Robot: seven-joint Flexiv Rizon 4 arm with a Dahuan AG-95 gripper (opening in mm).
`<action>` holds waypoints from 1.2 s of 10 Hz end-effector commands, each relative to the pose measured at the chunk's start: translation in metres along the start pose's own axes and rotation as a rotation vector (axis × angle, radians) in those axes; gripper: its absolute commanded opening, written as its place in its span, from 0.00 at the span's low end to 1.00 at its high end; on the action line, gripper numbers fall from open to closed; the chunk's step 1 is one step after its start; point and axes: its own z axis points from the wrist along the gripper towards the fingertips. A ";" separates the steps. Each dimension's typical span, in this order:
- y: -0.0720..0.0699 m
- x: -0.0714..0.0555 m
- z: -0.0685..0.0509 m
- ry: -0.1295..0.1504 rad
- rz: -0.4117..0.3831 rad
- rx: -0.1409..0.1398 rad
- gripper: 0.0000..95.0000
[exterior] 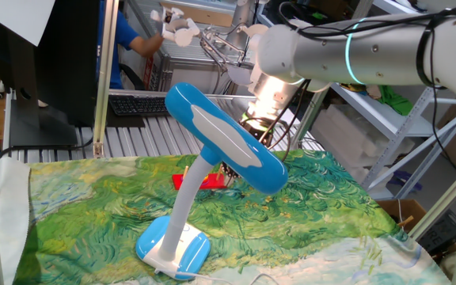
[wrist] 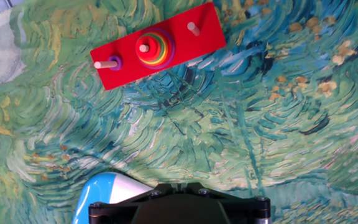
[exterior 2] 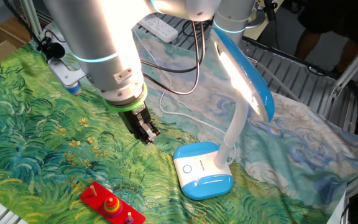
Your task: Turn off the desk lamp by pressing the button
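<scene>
The desk lamp stands on the painted cloth, its long blue head (exterior 2: pixel 247 78) glowing on the underside. Its curved white neck (exterior: pixel 187 198) rises from the oval blue-and-white base (exterior 2: pixel 202 169). A round ring button (exterior 2: pixel 187 168) sits on the white top of the base, near its left end. My gripper (exterior 2: pixel 148 133) hangs a little left of the base and above the cloth, fingers shut with nothing between them. In one fixed view the lamp head (exterior: pixel 224 138) hides most of the gripper. The hand view shows only a corner of the base (wrist: pixel 104 193) beside the gripper's black body.
A red peg board with stacked coloured rings (exterior 2: pixel 112 205) (wrist: pixel 157 46) lies on the cloth in front of the gripper. White cables (exterior 2: pixel 185 93) trail across the cloth behind the lamp, and a power strip (exterior 2: pixel 160 25) lies at the far edge. A keyboard (exterior: pixel 137 103) sits beyond the cloth.
</scene>
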 end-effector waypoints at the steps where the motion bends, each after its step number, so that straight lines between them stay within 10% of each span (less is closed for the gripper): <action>1: 0.001 -0.001 0.006 0.015 0.017 -0.020 0.00; 12: 0.018 0.018 0.009 0.004 0.016 0.007 0.00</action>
